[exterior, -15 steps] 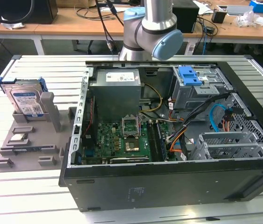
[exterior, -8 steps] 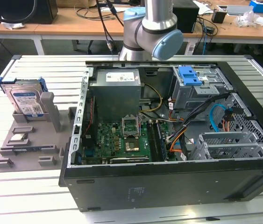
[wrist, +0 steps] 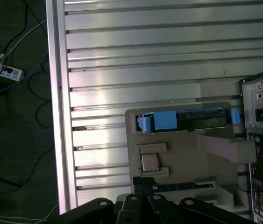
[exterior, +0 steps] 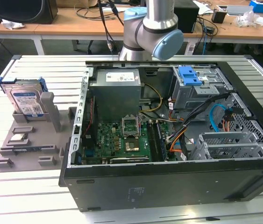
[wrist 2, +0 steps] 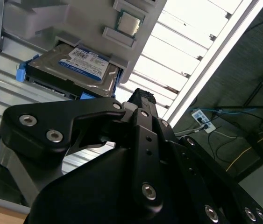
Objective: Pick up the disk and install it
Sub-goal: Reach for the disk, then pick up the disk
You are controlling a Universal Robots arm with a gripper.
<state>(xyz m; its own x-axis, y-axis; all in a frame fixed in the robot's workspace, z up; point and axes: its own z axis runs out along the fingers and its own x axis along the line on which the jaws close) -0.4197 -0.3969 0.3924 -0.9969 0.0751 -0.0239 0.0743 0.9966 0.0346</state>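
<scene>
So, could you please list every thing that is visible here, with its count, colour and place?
disk: one, silver in a blue carrier, standing upright in the holder, at the exterior view's left
processor chip: one, silver, lying flat on the holder, in front of the disk
holder: one, grey, on the table beside the computer case
computer case: one, black, open, at the exterior view's right
motherboard: one, green, inside the case
blue clip: one, on the drive cage inside the case
table: one, silver, slatted
arm: one, silver and light blue, behind the case
gripper: one, black, apart from the disk
</scene>
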